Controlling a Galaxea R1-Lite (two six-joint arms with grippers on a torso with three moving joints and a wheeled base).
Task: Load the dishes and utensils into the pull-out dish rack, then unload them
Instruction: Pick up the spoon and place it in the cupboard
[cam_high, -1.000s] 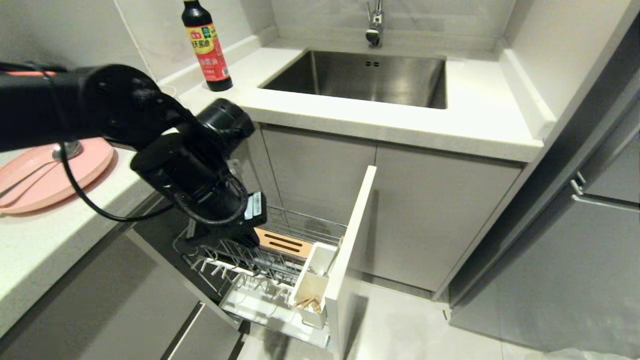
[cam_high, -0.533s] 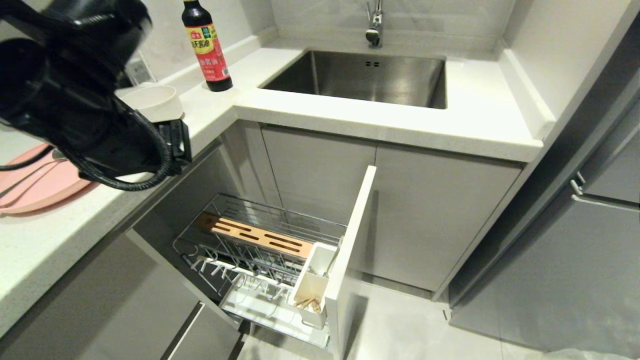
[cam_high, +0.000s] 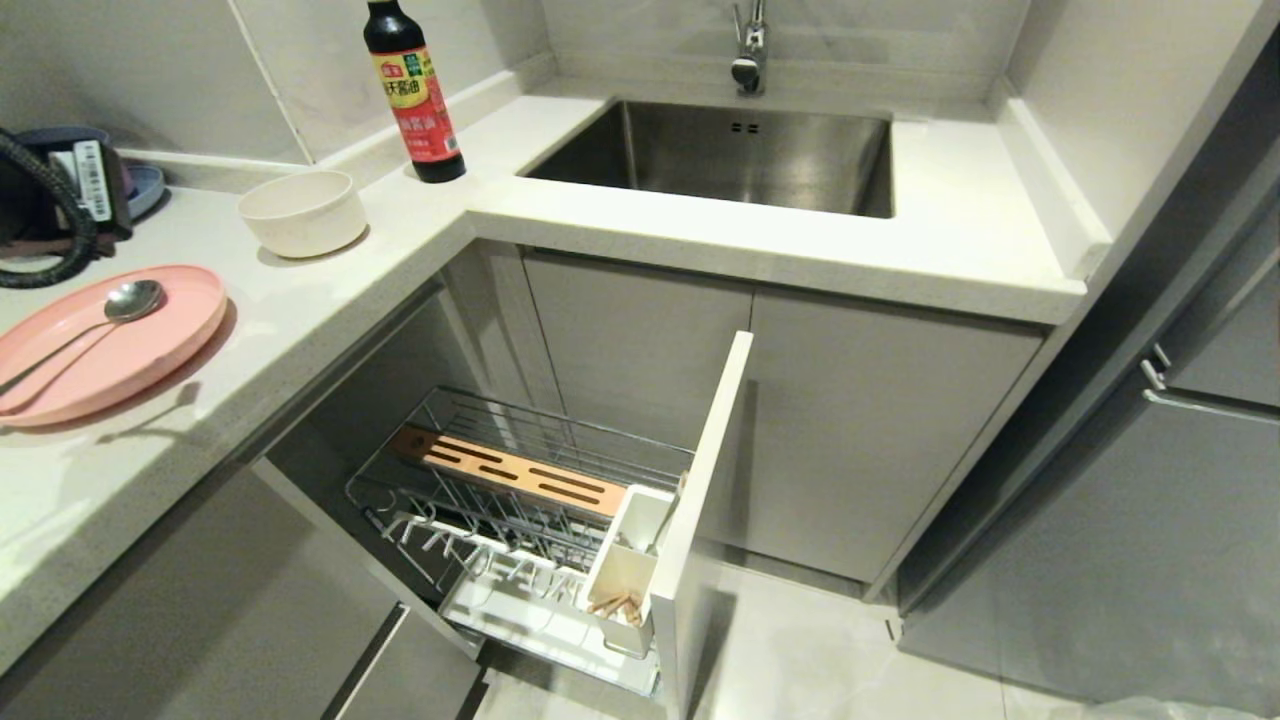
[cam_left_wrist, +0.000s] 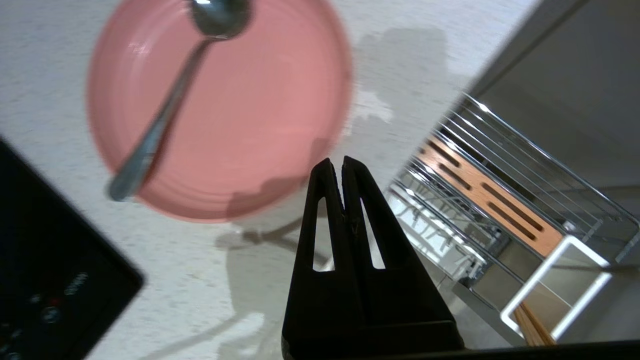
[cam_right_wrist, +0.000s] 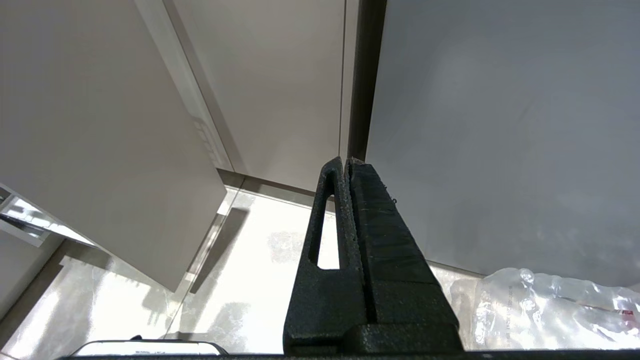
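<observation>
Spoon (cam_high: 95, 325) lies on the plate (cam_high: 150, 345), rack (cam_high: 520, 500) pulled out
Its handle runs slantwise from the bowl end roughly parallel to the counter's front edge; left gripper (cam_left_wrist: 342, 167) closed, empty, above the plate's rim

Left arm (cam_high: 45, 205): we see matte black housing, a thick black ribbed cable looping along it, and a white label printed like a barcode.
Left gripper (cam_left_wrist: 342, 167): we note two black tapered fingers (cam_left_wrist: 325, 210), each with one long narrow slot.
Right gripper (cam_right_wrist: 346, 167): we find the same black form, its surface rough and grainy, with one slot visible.
</observation>
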